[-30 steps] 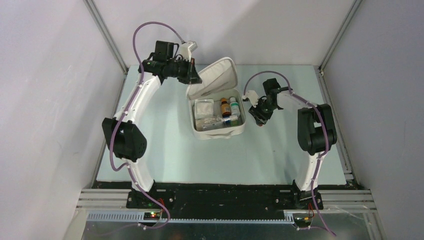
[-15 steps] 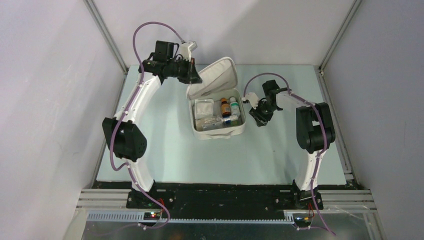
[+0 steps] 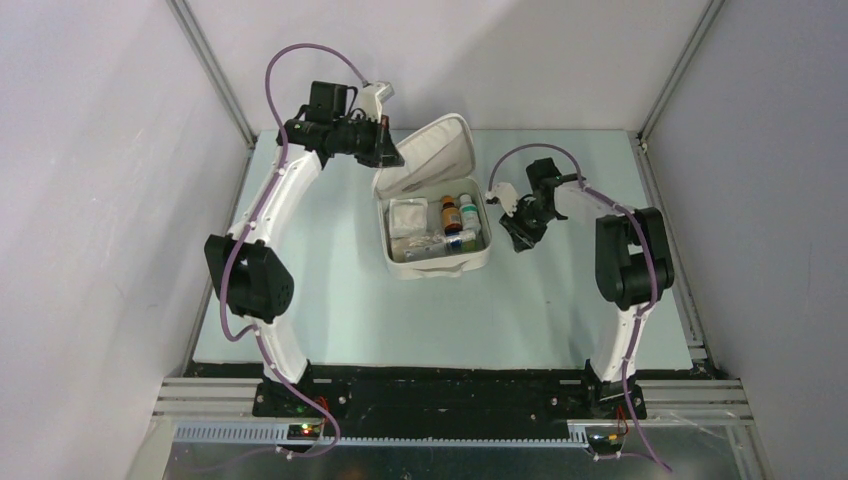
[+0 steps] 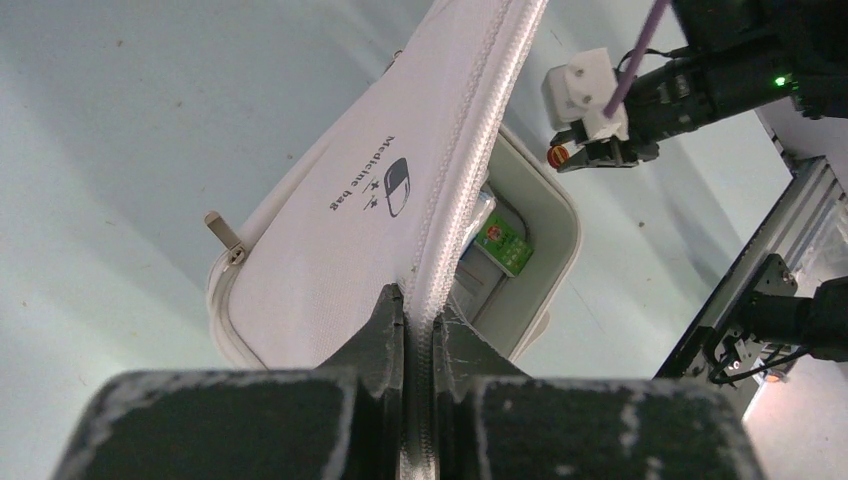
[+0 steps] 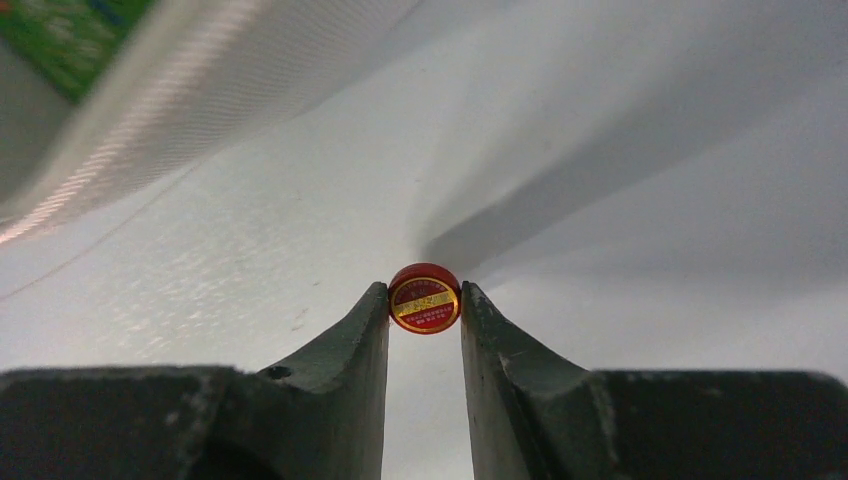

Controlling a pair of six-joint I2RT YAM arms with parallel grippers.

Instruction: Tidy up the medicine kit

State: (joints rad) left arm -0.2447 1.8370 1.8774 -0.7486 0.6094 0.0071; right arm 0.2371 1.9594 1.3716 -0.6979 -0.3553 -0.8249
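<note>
Both arms rise from their bases at the near edge of the pale desk (image 3: pixel 400 320) and reach toward its far half. On the right side, the right hand (image 5: pixel 424 294) points down at the desk just beside the right wall of the medicine kit (image 3: pixel 437 262), apart from it. Its two fingertips pinch a small round red tin (image 5: pixel 424 304) with a gold band across its face, one on each side. The medicine kit, a white soft case with rounded corners, sits on the desk near the middle and toward the back. Its tray is open, with white pads (image 3: pixel 407 216) on the left and two bottles (image 3: pixel 452 213) lying on their sides on the right. A green box (image 4: pixel 503 243) lies along the near wall. The lid (image 3: pixel 430 150) stands tilted up on the far side, its pill logo facing out. At its far left corner the left hand (image 4: pixel 418 310) is pressed together on the zip edge of the lid.
</note>
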